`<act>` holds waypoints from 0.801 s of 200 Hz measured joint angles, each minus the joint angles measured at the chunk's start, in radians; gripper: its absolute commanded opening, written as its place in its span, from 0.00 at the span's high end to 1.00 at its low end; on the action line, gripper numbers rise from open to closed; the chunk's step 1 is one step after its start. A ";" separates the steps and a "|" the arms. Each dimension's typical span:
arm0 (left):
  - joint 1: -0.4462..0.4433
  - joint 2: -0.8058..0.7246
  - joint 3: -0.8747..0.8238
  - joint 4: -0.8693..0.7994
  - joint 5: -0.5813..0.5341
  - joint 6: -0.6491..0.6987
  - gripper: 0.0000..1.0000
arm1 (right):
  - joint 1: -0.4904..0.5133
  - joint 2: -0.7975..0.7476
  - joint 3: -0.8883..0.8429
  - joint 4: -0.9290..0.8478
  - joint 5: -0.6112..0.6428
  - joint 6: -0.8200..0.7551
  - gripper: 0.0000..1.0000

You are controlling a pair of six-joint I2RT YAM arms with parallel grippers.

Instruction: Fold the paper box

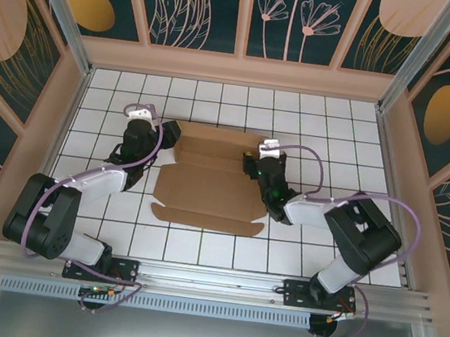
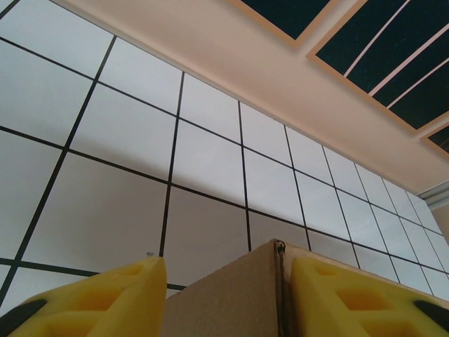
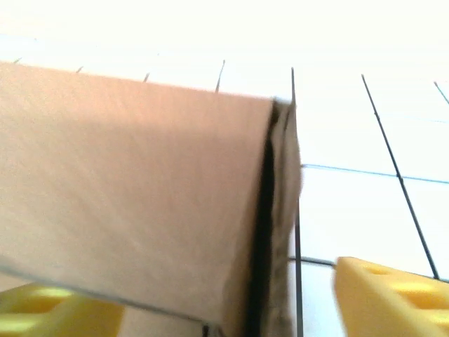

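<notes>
The paper box (image 1: 209, 190) is brown cardboard, lying partly folded in the middle of the white tiled floor, with a long flap (image 1: 205, 219) flat toward me. My left gripper (image 1: 169, 133) is at its far left end. In the left wrist view a raised cardboard corner (image 2: 231, 295) stands between the yellow fingers of the left gripper (image 2: 226, 270); it lies against the right finger (image 2: 351, 295) and is apart from the left one (image 2: 105, 298). My right gripper (image 1: 251, 162) is at the box's right end. There the right gripper (image 3: 217, 302) is open around a doubled cardboard wall (image 3: 140, 189), with a gap on its right side.
The tiled floor (image 1: 338, 142) is ringed by a beige rim and patterned walls (image 1: 239, 70). An aluminium rail (image 1: 209, 279) runs along the near edge, where both arm bases are bolted. Purple cables loop over each arm.
</notes>
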 measured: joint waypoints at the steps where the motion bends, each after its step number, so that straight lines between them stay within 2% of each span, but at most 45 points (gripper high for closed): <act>1: 0.000 0.000 0.000 0.000 0.000 0.000 0.51 | 0.000 -0.008 -0.002 0.001 -0.005 -0.004 0.16; 17: 0.000 0.000 0.003 -0.007 0.000 0.000 0.52 | -0.011 -0.104 -0.024 -0.003 -0.066 -0.012 0.18; 36: 0.000 0.000 0.010 -0.016 -0.001 0.000 0.51 | -0.035 -0.207 -0.049 -0.007 -0.151 -0.007 0.26; 63: 0.000 0.000 0.019 -0.037 0.003 0.000 0.50 | -0.153 -0.318 -0.060 -0.020 -0.322 0.075 0.44; 82: -0.001 0.000 0.020 -0.039 0.003 0.000 0.50 | -0.218 -0.297 0.023 -0.112 -0.397 0.130 0.53; 108: -0.001 0.000 0.021 -0.041 0.003 0.000 0.50 | -0.223 -0.239 0.127 -0.214 -0.491 0.167 0.69; 135: -0.001 0.000 0.025 -0.049 0.004 0.000 0.50 | -0.222 -0.176 0.180 -0.296 -0.553 0.191 0.74; 160: -0.001 0.000 0.030 -0.060 0.004 0.000 0.51 | -0.223 -0.118 0.193 -0.344 -0.557 0.200 0.78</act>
